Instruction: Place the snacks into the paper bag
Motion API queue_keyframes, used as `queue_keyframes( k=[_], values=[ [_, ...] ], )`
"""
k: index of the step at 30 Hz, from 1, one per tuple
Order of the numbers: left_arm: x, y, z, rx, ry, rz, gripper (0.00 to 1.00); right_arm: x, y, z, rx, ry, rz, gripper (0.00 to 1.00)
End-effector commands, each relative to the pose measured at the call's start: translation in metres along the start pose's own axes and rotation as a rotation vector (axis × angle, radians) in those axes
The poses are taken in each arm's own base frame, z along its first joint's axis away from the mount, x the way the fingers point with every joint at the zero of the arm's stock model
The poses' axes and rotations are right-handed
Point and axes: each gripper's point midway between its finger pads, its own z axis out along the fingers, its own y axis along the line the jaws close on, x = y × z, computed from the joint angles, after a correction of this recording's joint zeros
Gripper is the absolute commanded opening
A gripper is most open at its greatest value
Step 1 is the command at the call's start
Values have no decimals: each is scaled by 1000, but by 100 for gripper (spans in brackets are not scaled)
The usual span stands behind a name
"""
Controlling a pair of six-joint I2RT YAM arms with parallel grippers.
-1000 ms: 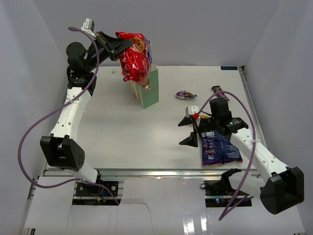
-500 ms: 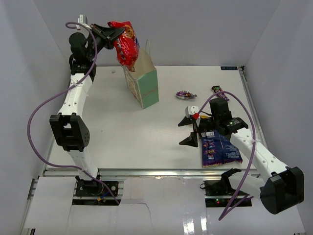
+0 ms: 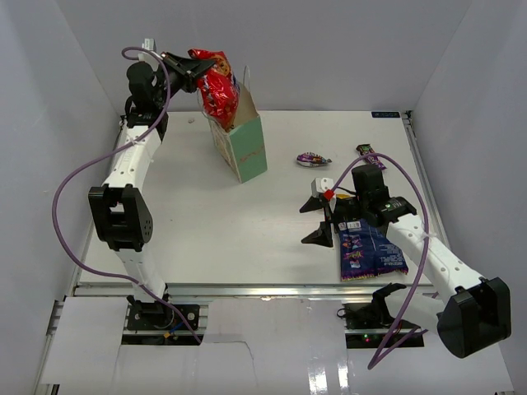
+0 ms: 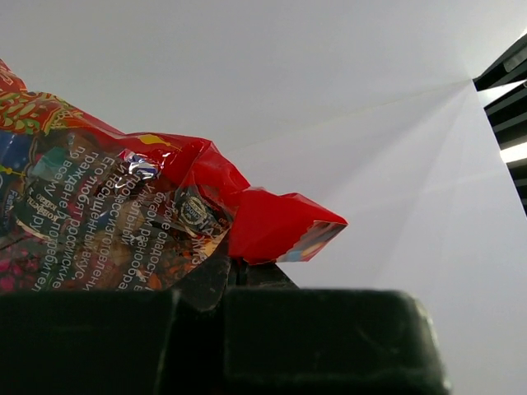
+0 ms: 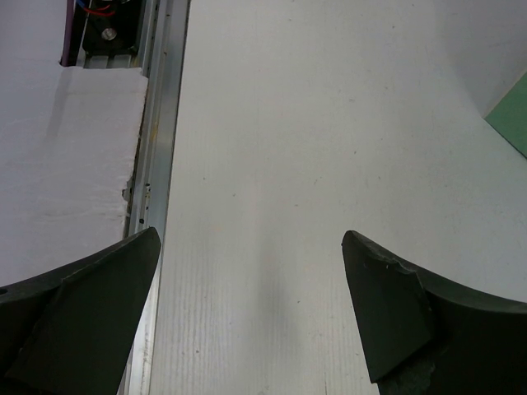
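My left gripper [image 3: 194, 76] is shut on the top corner of the big red bag [image 3: 217, 89], which hangs into the open mouth of the mint-green paper bag [image 3: 247, 148] at the back of the table. In the left wrist view the red bag [image 4: 148, 222] is pinched between my closed jaws. My right gripper [image 3: 318, 220] is open and empty over the table, left of the big blue-purple bag [image 3: 367, 251] lying flat. A small purple wrapped candy [image 3: 313, 159] and a dark purple bar [image 3: 366, 151] lie at the back right. A yellow pack partly shows behind my right gripper.
White walls enclose the table on three sides. The right wrist view shows bare table [image 5: 272, 164] between my open fingers, the metal front rail [image 5: 160, 123] at left, and a corner of the paper bag [image 5: 510, 115] at right.
My left arm has brought the red bag down from above and left of the paper bag into its mouth. The right arm has not moved.
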Motion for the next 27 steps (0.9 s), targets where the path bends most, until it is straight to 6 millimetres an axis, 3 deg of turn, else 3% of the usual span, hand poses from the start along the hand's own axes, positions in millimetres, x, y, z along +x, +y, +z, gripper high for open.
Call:
queue_keyframes(
  k=[1, 4, 5, 12, 23, 27],
  values=[
    [-5, -65, -13, 157, -42, 98, 0, 0, -3, 1, -1, -8, -20, 97],
    [0, -53, -12, 137, -22, 86, 10, 2, -3, 2, -3, -4, -15, 97],
    [2, -50, -12, 133, -13, 83, 19, 2, -4, 2, -2, -2, -15, 97],
    [13, -43, -7, 125, 17, 69, 55, 3, -4, 2, -1, 2, -11, 97],
    [29, -60, -1, 158, 49, 80, 78, 4, -5, 2, 0, 4, -13, 97],
    [25, -76, -3, 180, 32, 110, 83, 4, -5, 2, 1, 6, -13, 97]
  ],
)
